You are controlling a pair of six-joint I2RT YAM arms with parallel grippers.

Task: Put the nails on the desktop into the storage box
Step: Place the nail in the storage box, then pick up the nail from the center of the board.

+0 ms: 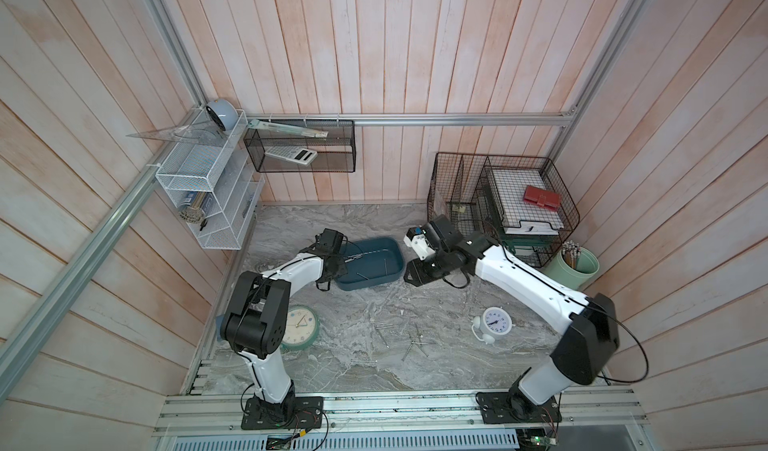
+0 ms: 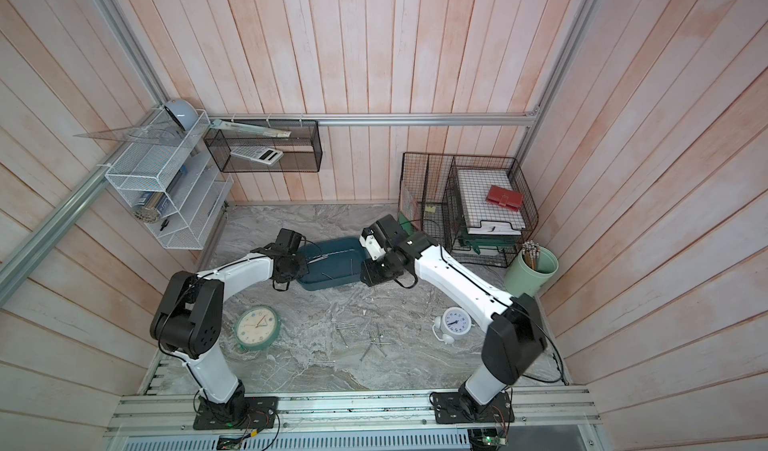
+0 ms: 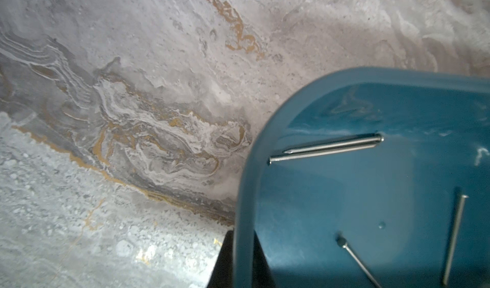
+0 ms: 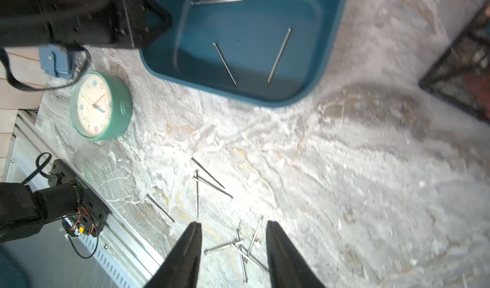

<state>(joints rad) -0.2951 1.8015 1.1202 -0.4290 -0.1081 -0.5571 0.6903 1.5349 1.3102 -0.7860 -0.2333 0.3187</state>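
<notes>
**Rim of box [image 1: 374, 283] clamped by left gripper [image 3: 245, 262]; right gripper [image 4: 233, 222] open**

The box sat at centre frame in both top views, with 4 nails [image 4: 278, 56] inside. The right gripper hung empty just right of it. On the desktop [image 1: 332, 370], lower centre, loose nails [image 1: 412, 347] lay scattered.

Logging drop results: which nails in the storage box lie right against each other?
The pair of nails along the storage box wall, side by side; the other two lie singly, apart.
</notes>
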